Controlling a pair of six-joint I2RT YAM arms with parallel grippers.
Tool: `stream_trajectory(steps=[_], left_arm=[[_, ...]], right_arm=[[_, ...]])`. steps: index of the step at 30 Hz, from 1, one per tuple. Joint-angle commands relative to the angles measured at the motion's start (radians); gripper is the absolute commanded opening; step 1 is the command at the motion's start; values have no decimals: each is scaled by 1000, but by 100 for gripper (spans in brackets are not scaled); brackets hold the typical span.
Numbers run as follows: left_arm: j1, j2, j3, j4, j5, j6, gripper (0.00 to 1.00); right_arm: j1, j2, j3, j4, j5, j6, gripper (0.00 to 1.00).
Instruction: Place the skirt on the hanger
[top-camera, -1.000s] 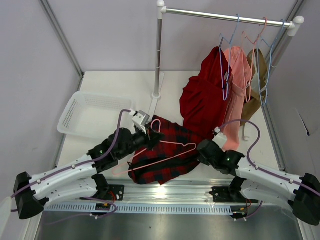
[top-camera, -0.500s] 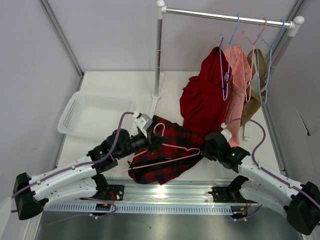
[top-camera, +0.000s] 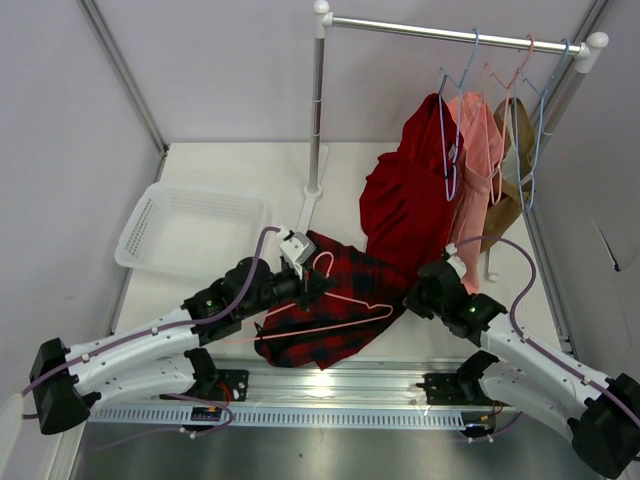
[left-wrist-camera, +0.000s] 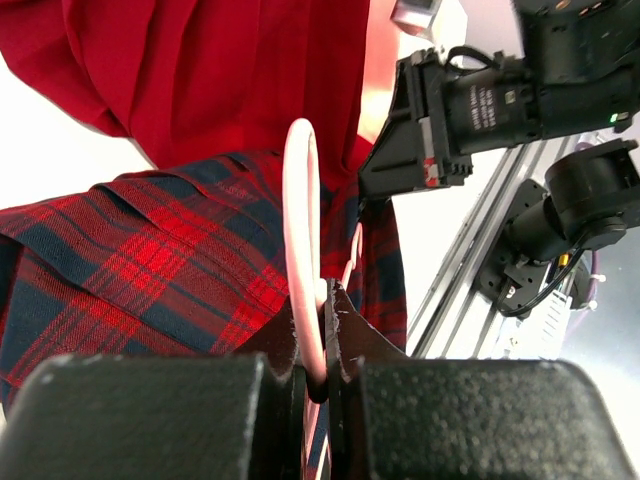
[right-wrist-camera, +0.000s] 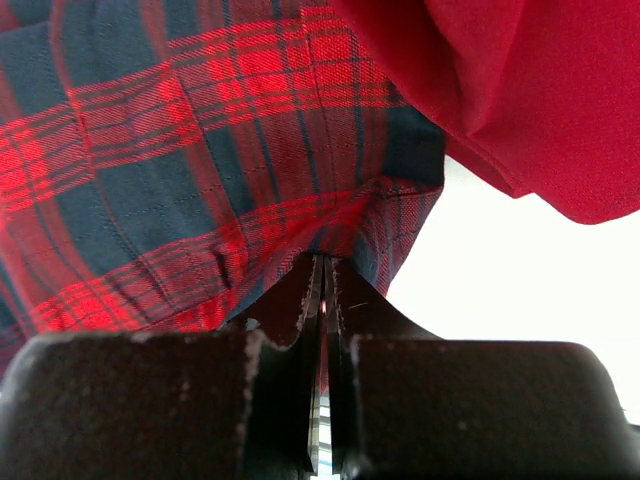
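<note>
One solid-red garment (top-camera: 400, 210) hangs overlapping the skirt (top-camera: 312, 345).

Red-and-black plaid skirt (top-camera: 310, 345), pale-pink hanger (left-wrist-camera: 300, 200), solid red garment (top-camera: 405, 200), white basket (top-camera: 180, 235)

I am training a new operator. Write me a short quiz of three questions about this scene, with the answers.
1. True or false: the left gripper is shut on the pale-pink wire hanger.
2. What does the right gripper pinch? A) the edge of the plaid skirt; B) a blue hanger; C) the pole of the rack.
3. Fill the gap: the white basket stands on the ___ arm's side.
Key: 1 true; 2 A; 3 left.
</note>
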Motion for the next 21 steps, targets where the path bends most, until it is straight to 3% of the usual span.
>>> stream_trajectory(steps=[1, 21], left_arm=[[-7, 5, 38, 25, -11, 24, 0], [-7, 33, 7, 132, -84, -34, 0]], right_arm=[[-11, -26, 9, 25, 10, 2, 0], [-11, -73, -24, 28, -43, 26, 0]])
